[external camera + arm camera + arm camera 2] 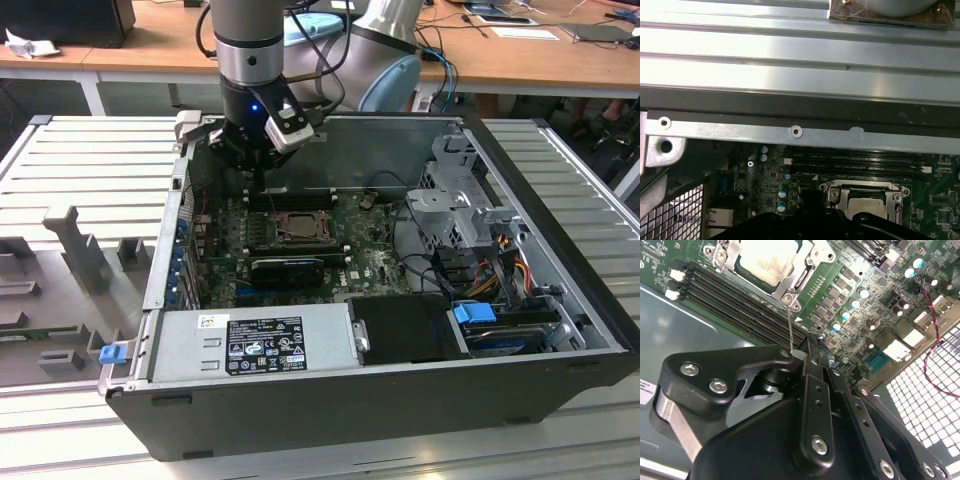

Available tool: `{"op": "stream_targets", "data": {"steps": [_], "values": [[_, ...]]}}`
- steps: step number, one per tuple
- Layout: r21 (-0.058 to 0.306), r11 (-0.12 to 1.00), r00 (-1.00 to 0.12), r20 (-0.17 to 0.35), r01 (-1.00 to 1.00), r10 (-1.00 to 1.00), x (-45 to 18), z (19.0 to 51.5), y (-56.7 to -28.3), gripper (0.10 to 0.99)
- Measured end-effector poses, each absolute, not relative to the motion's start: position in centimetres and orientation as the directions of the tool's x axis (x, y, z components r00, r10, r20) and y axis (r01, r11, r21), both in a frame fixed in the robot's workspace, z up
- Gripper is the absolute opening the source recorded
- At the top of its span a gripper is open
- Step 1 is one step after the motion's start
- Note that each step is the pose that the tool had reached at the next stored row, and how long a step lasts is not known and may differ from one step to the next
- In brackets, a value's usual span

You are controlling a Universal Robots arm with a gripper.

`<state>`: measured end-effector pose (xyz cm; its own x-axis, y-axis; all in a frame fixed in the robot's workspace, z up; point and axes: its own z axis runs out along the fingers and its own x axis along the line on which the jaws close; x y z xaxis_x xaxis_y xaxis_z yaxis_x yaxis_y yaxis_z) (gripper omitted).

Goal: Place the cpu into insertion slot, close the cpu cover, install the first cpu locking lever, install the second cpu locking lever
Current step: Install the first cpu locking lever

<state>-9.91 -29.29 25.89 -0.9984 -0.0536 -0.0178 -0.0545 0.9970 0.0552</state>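
Observation:
The cpu (765, 257) lies flat in the insertion slot (297, 226) on the green motherboard, its silver-grey top showing through the window of the cpu cover (807, 262), which lies down over it. A thin wire locking lever (789, 325) rises from the socket's corner to my gripper (802, 354), whose black fingers are shut on its flattened end. In the exterior view my gripper (258, 183) hangs just behind the socket, close above the board. The first wrist view shows the cpu (866, 206) under the cover (836, 196).
Long black memory slots (740, 295) run beside the socket. A black card (288, 268) sits in front of it, with the power supply (260, 345) nearer still. The drive cage (470, 200) and cables (500, 260) stand at the exterior view's right. The case wall (790, 131) is close behind.

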Motion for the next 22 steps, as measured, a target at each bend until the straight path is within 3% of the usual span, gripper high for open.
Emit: {"op": "stream_targets", "data": {"steps": [22], "values": [[0.055, 0.997, -0.998, -0.018, -0.055, -0.054, -8.1, 25.8, -29.3, 0.106]]}}
